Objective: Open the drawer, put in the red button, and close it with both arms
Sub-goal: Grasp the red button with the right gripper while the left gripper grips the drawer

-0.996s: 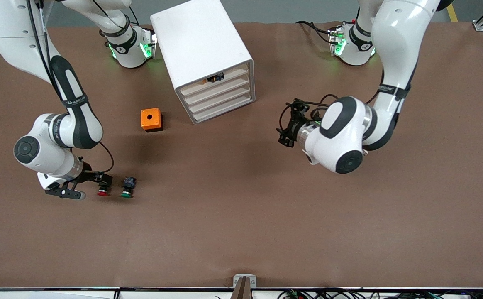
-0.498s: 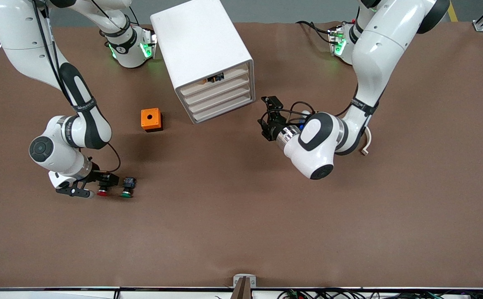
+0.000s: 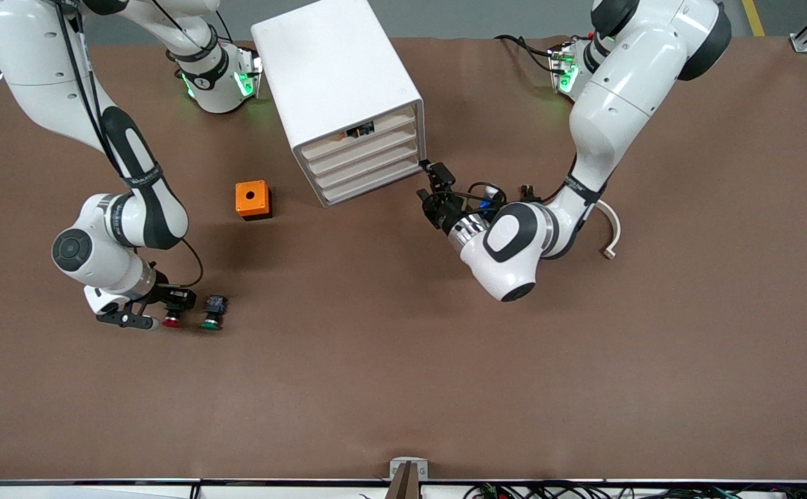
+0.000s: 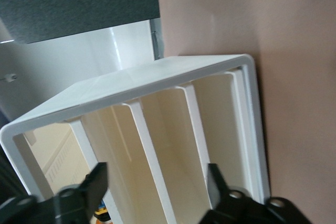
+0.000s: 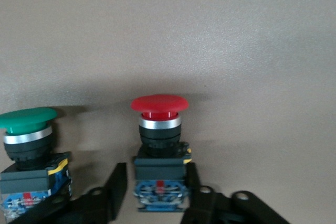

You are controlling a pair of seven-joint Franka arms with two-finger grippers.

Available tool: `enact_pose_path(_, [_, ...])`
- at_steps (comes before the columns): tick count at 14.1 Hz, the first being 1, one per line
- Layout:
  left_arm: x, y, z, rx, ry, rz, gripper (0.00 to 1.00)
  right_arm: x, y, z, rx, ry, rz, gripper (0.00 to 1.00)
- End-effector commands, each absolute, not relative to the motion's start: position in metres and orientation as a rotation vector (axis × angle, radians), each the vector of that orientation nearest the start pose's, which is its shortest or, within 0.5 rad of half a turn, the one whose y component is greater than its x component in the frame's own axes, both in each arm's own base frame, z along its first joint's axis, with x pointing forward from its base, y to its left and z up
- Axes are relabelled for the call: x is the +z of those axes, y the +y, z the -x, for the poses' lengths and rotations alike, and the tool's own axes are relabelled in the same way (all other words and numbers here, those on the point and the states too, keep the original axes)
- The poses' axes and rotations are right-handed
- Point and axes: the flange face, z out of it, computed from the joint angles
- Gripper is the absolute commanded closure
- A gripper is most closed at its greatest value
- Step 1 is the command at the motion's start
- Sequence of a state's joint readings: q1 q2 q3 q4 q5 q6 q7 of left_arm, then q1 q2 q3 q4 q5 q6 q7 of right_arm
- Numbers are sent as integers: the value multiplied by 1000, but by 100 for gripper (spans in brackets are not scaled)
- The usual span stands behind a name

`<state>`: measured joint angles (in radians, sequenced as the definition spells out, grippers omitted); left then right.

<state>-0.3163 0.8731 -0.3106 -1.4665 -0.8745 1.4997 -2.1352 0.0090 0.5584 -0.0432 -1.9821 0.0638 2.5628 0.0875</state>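
The red button [image 5: 159,129] stands on the table with my right gripper [image 5: 156,179] low around its black-and-blue body. One finger touches the body and the other [image 5: 118,182] stands a sliver off it, so the gripper is open. Seen from the front, the red button [image 3: 171,319] lies toward the right arm's end, at the right gripper [image 3: 166,312]. My left gripper [image 3: 429,184] hovers open in front of the white cabinet [image 3: 334,62], at the lower corner of its drawer fronts. All fronts are shut, the drawer [image 3: 369,147] included. The left gripper [image 4: 156,182] frames the drawer [image 4: 113,140] and the front below it.
A green-capped button [image 3: 213,315] stands right beside the red one, toward the left arm's end [image 5: 29,129]. An orange box [image 3: 252,199] sits between the buttons and the cabinet. A pale curved piece [image 3: 610,235] lies by the left arm.
The left arm has swung toward the cabinet, bringing its gripper up to the drawer fronts. The right gripper has come down around the red button and its fingers have narrowed.
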Motion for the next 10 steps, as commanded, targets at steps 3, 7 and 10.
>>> enact_pose_path(3, [196,-451,-474,-2233,2377,-1745,52,185,-17,-613,-37,240,3113,100])
enact_pose_path(7, [185,-469,-454,-2303,2369,-1743,52,194,-13,-617,-60,228,3112,100])
enact_pose_path(10, [178,-481,-439,-2325,2388,-1767,52,216,-9,-626,-19,219,3108,100])
